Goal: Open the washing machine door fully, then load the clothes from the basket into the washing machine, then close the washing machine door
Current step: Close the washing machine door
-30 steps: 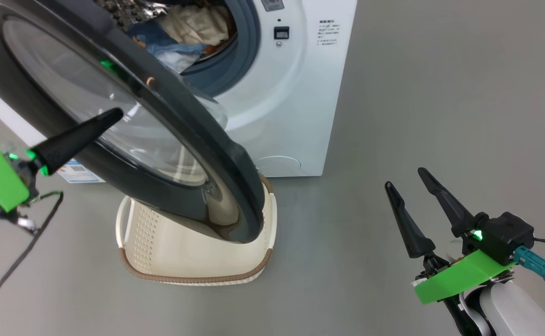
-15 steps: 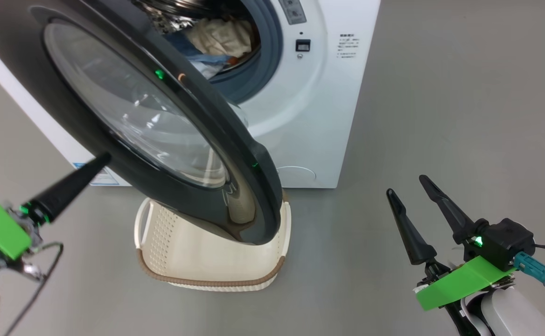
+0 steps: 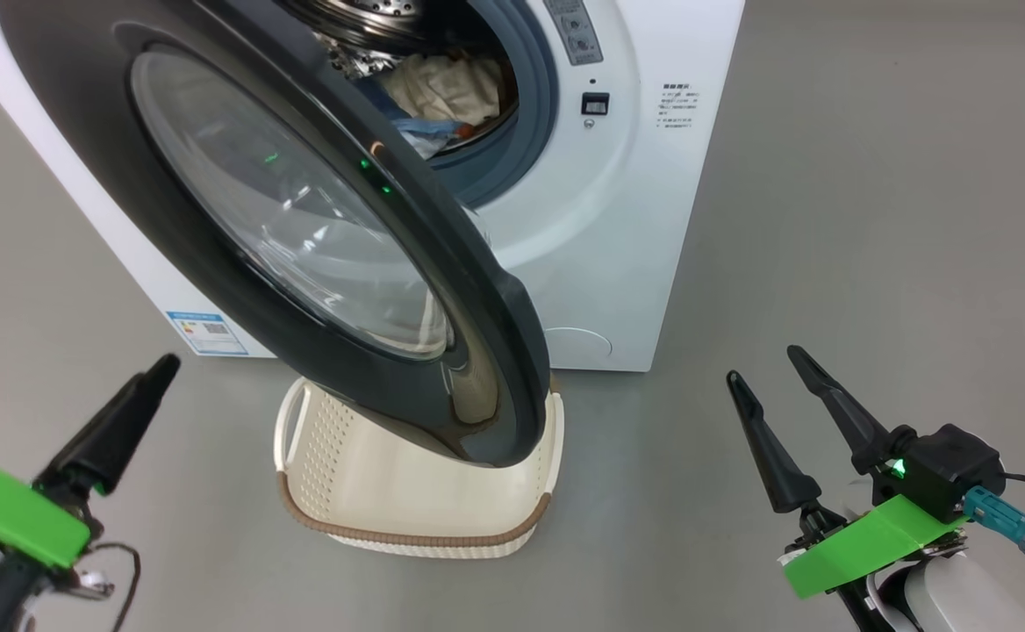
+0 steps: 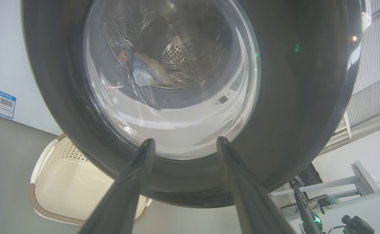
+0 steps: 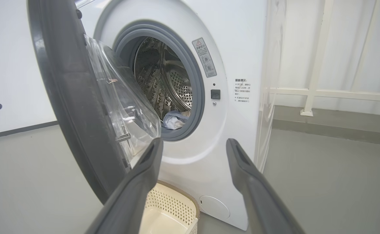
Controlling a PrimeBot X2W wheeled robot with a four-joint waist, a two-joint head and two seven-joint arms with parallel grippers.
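Left gripper (image 4: 186,140) is spread and empty, its fingers (image 4: 128,188) aimed at the outer face of the door (image 3: 486,298) but apart from it. Right gripper (image 3: 763,364) is spread and empty too, well off to the right of the washer (image 3: 627,246). The door stands part open, hanging over the basket (image 3: 416,537). Clothes (image 3: 442,88) lie in the drum (image 5: 177,87).
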